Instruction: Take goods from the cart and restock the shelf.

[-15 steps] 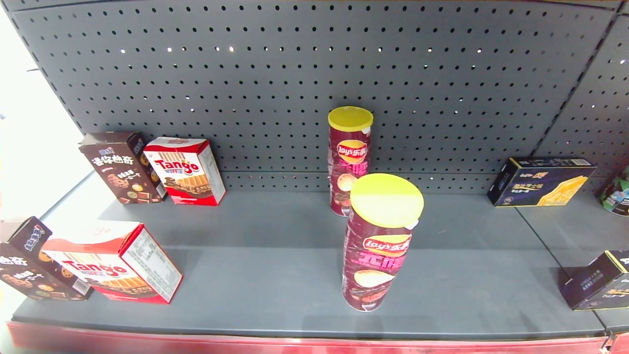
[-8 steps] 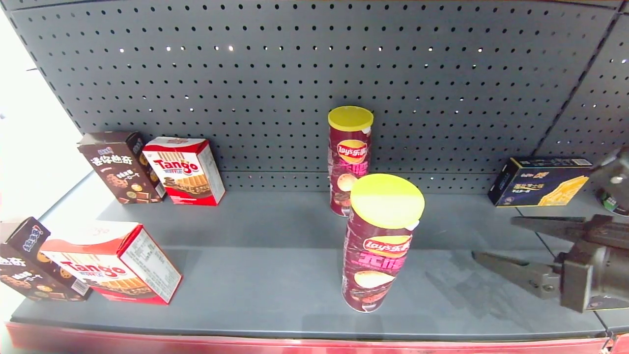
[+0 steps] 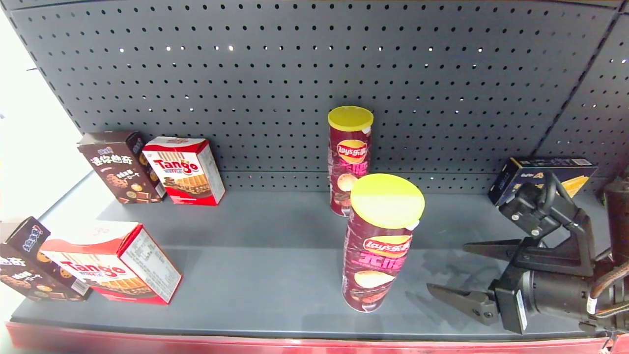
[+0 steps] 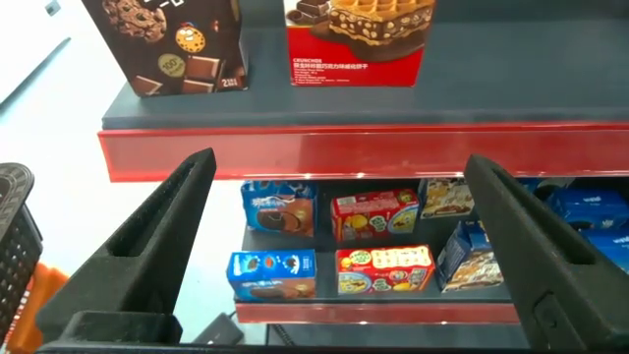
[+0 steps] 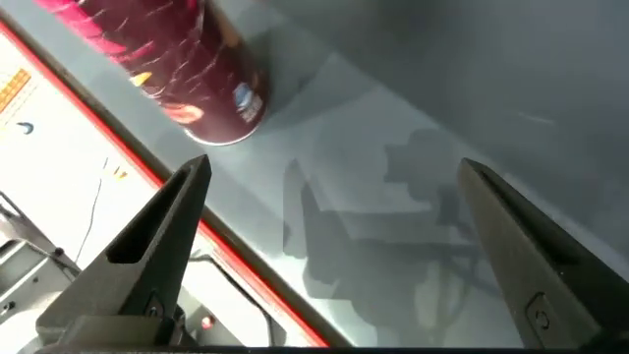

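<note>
On the shelf [image 3: 270,275], head view: front chip can [image 3: 378,246] upright near the front edge, right gripper [image 3: 446,268] beside it, spread, empty. Left wrist view: left gripper [image 4: 339,162] spread, empty, facing the shelf front. Right wrist view: can apart from right gripper.

Right gripper [image 3: 447,268]: two long matte-black fingers [image 3: 462,301], wedge-shaped and tapering to points, fixed to a square black flange [image 3: 511,307] on a black cylindrical wrist housing [image 3: 555,295] with a small white label [image 3: 589,306]. Above the housing, an angular black bracket [image 3: 565,255] carries a boxy camera block [image 3: 528,209] with silver screw heads; a black cable [image 3: 551,179] arcs over it, and a brownish cable [image 3: 609,281] lies at the wrist. Left gripper [image 4: 339,162]: dark wedge fingers alike in form, each with a shallow rectangular recess.
</note>
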Tool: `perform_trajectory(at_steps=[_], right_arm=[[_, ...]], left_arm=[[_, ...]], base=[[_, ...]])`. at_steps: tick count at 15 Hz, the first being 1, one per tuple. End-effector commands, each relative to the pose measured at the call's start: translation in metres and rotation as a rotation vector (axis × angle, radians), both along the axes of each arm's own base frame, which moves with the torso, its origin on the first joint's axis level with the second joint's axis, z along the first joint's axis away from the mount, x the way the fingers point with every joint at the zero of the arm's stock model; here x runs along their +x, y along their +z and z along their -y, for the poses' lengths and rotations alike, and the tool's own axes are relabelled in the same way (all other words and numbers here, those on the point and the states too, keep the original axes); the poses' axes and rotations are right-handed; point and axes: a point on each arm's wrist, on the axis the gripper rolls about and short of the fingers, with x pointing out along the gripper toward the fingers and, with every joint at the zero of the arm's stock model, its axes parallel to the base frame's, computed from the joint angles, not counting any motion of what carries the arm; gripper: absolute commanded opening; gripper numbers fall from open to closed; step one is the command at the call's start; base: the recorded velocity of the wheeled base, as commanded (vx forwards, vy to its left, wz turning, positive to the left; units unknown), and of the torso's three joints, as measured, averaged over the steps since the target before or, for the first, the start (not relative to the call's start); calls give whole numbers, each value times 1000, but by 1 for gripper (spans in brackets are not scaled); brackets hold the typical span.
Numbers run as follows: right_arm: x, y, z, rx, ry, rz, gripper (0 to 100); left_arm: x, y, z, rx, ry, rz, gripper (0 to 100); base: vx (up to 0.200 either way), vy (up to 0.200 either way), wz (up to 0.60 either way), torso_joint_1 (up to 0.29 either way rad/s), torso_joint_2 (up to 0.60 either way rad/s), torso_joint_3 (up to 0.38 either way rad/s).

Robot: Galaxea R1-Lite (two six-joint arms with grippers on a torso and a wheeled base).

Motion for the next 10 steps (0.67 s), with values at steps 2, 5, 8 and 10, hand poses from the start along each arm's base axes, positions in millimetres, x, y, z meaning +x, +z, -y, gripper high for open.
perform_trajectory(at_steps=[2,5,8,10], right_arm=[[8,-6,-11,-9,18,-7,100],[14,-9,-18,-15,29,-14,100],[25,-6,-32,-28,39,-4,100],[32,-6,-38,-33,42,-1,100]], left_arm=[[0,0,0,0,0,-4,100],[0,0,0,-1,0,-4,100],[0,0,0,-1,1,-4,100],[0,0,0,-1,0,-4,100]], base=[[0,0,0,0,0,0],[0,0,0,0,0,0],[0,0,0,0,0,0],[0,0,0,0,0,0]])
